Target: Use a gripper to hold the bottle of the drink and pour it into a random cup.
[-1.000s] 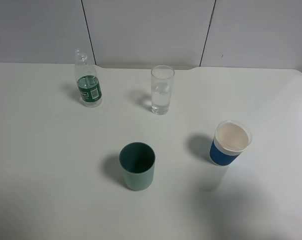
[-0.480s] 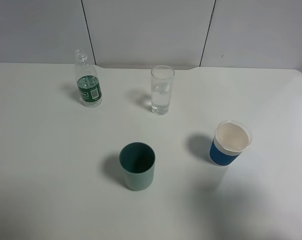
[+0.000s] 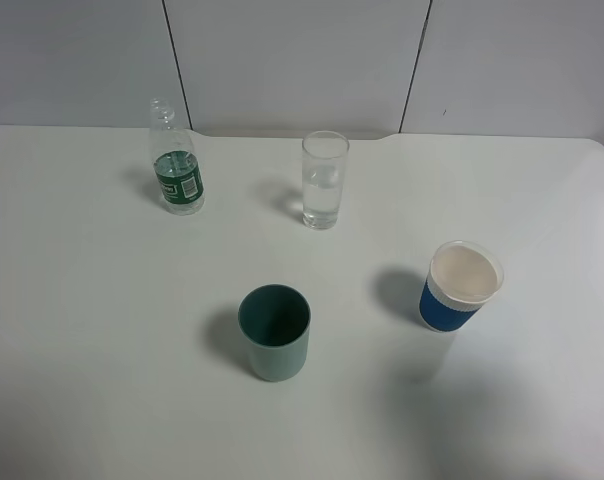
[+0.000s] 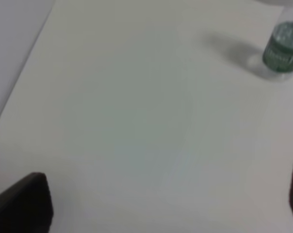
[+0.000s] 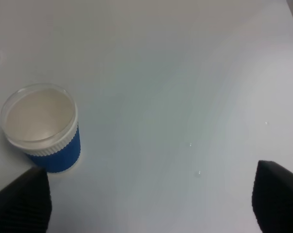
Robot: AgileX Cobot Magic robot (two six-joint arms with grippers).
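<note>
Cropping both tools' fingertips at frame edges | left tool (image 4: 166, 204) spread wide | right tool (image 5: 151, 204) likewise

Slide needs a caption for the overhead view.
Clear green-labelled plastic bottle, tall clear glass, teal cup, blue cup.

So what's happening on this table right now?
Nothing is being handled yet. A small bottle of the drink with a green label stands at the far left, a tall clear glass beside it, a teal cup nearer, and a blue cup with a white rim to the right. The left gripper and right gripper are both open and hold nothing.
</note>
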